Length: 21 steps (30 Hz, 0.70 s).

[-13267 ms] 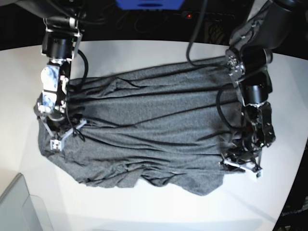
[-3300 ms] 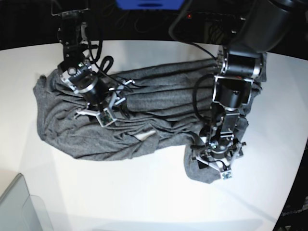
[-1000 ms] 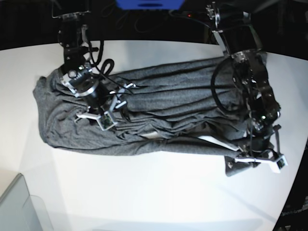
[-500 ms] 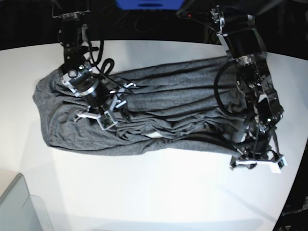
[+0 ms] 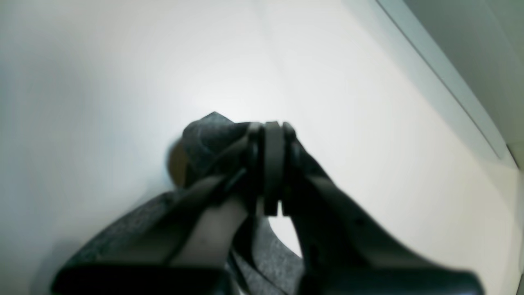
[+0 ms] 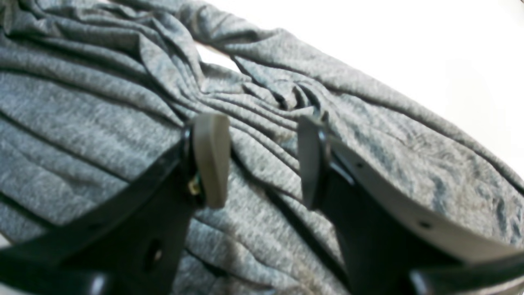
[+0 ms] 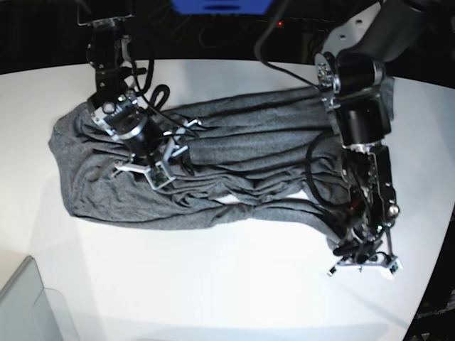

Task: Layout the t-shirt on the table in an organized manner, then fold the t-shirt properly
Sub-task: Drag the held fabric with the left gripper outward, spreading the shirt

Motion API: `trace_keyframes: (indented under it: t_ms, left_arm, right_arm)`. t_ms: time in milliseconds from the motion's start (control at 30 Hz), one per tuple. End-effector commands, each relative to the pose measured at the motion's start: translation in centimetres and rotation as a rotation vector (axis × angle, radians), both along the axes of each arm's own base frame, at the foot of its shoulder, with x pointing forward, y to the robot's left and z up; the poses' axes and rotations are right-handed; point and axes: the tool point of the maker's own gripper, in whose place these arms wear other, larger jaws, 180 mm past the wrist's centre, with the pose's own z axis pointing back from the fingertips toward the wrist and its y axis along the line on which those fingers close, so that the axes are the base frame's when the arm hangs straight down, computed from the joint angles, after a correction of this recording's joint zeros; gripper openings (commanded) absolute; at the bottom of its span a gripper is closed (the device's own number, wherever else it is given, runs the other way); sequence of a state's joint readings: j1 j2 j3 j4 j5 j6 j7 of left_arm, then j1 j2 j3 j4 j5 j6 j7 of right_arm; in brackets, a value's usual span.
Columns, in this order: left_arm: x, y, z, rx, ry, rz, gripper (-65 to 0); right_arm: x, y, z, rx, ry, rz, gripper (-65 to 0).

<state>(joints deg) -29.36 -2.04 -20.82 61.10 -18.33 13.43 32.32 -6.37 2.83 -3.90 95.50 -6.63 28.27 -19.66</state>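
Observation:
The dark grey t-shirt (image 7: pixel 242 149) lies bunched in long folds across the white table (image 7: pixel 213 284). My left gripper (image 7: pixel 361 264) is at the front right, shut on a corner of the t-shirt (image 5: pixel 206 137), which is drawn out from the heap toward the front. In the left wrist view its fingers (image 5: pixel 273 164) press together on the cloth. My right gripper (image 7: pixel 160 169) sits over the shirt's left part, open. In the right wrist view its fingers (image 6: pixel 211 159) stand apart well above the wrinkled t-shirt (image 6: pixel 82 123), with nothing held between them.
A translucent grey bin corner (image 7: pixel 28 305) sits at the front left. The table's curved edge (image 7: pixel 437 234) runs close to the left gripper on the right. Dark equipment and cables (image 7: pixel 213 21) lie behind the table.
My left gripper has shut on the shirt's corner and lifted it. The right gripper has risen and moved inward, open.

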Motion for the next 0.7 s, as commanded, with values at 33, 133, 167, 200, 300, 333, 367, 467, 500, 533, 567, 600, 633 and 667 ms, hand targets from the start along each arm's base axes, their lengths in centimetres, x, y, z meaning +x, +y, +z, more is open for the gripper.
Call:
trace_keyframes:
  t_ms: [33, 133, 167, 200, 300, 333, 367, 467, 500, 533, 567, 600, 633, 667]
  left_arm:
    - [1.5, 1.7, 1.8, 0.03, -0.048, 0.029, -64.4]
    - [2.1, 3.1, 1.0, 0.044, -0.033, 0.06, -60.4]
    - [2.3, 3.5, 1.0, 0.051, -0.033, 0.069, -57.4]
    - [2.6, 3.7, 1.1, 0.055, -0.038, 0.074, -54.2]
    - [3.0, 3.9, 1.7, 0.055, -0.051, 0.075, -42.1]
    - [3.1, 3.8, 2.2, 0.058, -0.066, 0.076, -37.9]
    - [3.1, 3.9, 3.0, 0.064, -0.088, 0.078, -34.6]
    - [1.5, 4.2, 3.4, 0.101, -0.121, 0.082, -26.0]
    - [0.7, 4.5, 3.1, 0.108, -0.121, 0.088, -23.9]
    - [0.1, 4.7, 2.7, 0.117, -0.116, 0.089, -22.7]
    - [-0.5, 5.0, 2.4, 0.132, -0.111, 0.091, -22.3]
    - [-1.5, 5.2, 1.5, 0.141, -0.094, 0.092, -22.3]
    - [-2.6, 5.6, 0.4, 0.153, -0.071, 0.093, -22.3]
    - [-3.7, 6.6, -0.5, 0.176, -0.048, 0.099, -22.3]
  right_arm:
    - [0.8, 0.2, 1.6, 0.025, -0.055, 0.0, -37.7]
    - [0.8, 0.1, 1.6, 0.023, -0.054, -0.002, -37.7]
    - [0.8, 0.1, 1.6, 0.023, -0.054, -0.002, -37.7]
    - [0.8, 0.1, 1.6, 0.023, -0.054, -0.002, -37.7]
    - [0.8, 0.1, 1.6, 0.025, -0.054, 0.0, -37.7]
    - [0.8, 0.2, 1.7, 0.028, -0.055, 0.0, -37.5]
    - [0.8, 0.2, 1.7, 0.03, -0.055, 0.0, -37.3]
    - [1.1, 0.9, 2.0, 0.051, -0.061, -0.006, -37.3]
    - [1.1, 0.9, 2.0, 0.053, -0.061, -0.008, -37.3]
    - [1.5, 0.9, 2.4, 0.054, -0.072, -0.007, -37.3]
    - [1.8, 0.9, 2.6, 0.054, -0.077, -0.009, -37.3]
    - [1.9, 1.0, 2.3, 0.057, -0.069, -0.01, -37.3]
    - [2.1, 0.9, 2.1, 0.056, -0.065, -0.012, -37.2]
    - [2.1, 0.9, 1.7, 0.056, -0.054, -0.012, -37.2]
